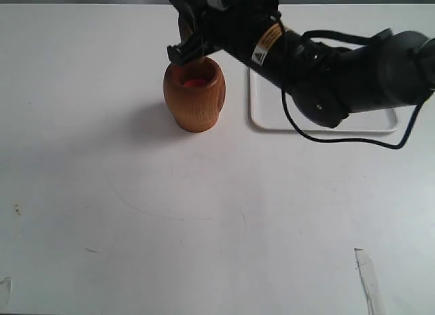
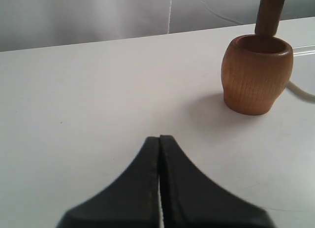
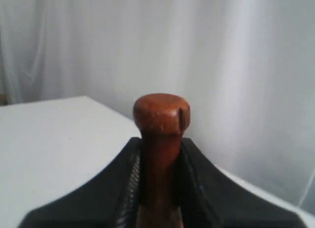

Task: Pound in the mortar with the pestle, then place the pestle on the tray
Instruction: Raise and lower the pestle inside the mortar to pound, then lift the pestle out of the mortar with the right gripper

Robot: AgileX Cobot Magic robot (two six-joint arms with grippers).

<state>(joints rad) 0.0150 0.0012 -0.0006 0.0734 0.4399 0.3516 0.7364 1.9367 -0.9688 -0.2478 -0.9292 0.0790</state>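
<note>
The reddish-brown wooden mortar [image 1: 194, 94] stands upright on the white table, its inside reddish. My right gripper [image 1: 187, 51] reaches across from the right and hovers over the mortar's far rim. It is shut on the thin neck of the dark reddish pestle [image 3: 161, 112], whose knob sticks out past the fingers [image 3: 129, 179]. In the left wrist view the pestle [image 2: 269, 14] rises straight up out of the mortar [image 2: 257, 75]. The white tray [image 1: 265, 104] lies just right of the mortar, mostly hidden under the right arm. My left gripper [image 2: 159, 139] is shut and holds nothing, well short of the mortar.
A black cable [image 1: 340, 139] loops from the right arm over the tray's front edge. A pale strip [image 1: 367, 281] lies near the table's front right. A white curtain hangs behind the table's far edge.
</note>
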